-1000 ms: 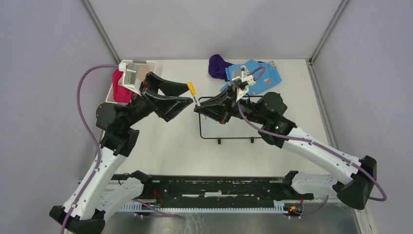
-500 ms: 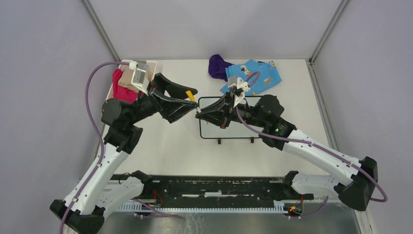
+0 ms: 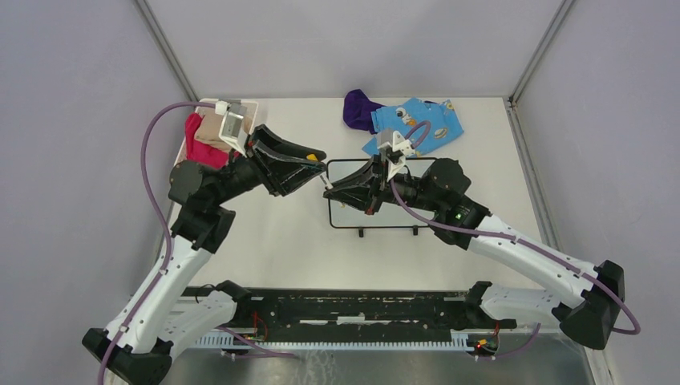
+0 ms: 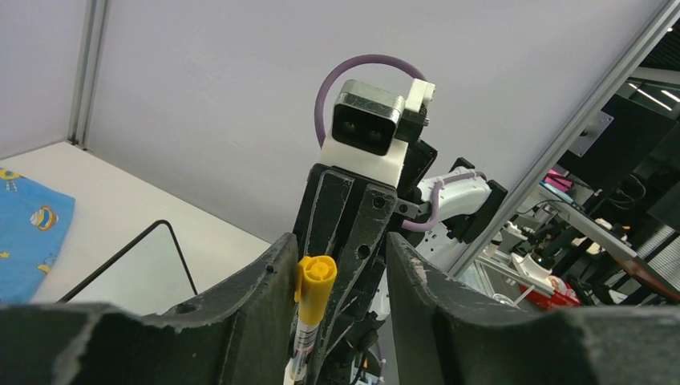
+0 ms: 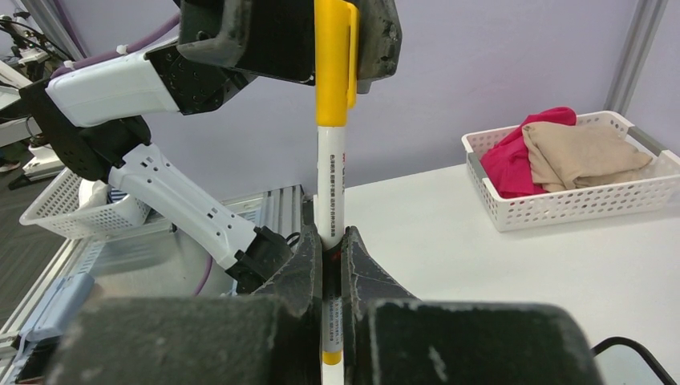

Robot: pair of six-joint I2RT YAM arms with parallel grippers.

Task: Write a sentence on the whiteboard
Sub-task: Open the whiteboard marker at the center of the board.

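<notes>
Yellow-capped and white-barrelled, one marker stands upright between the two grippers. The right gripper is clamped tight on its barrel. The left gripper straddles the cap from nine o'clock. Its wrist camera shows the cap against one finger with a gap to the other, so those jaws are part-way closed but not yet gripping.

One whiteboard lies flat near the middle of the table, under the right gripper. One white basket sits at ten o'clock with two cloths in it, a red cloth and a beige cloth. Two more lie at twelve to one o'clock, touching each other: a purple cloth and a blue patterned cloth.

A second ago the left jaws stood wider and the cap showed bare between the grippers. Since then the left gripper has slid over it and narrowed, and the right gripper has drifted a little towards seven o'clock. The board, the basket and the cloths have not moved.

From above, the cap is partly hidden inside the left fingers and the right gripper covers the board's corner at ten o'clock. Whether anything is written on the board cannot be made out. The barrel's print is too small to read.
</notes>
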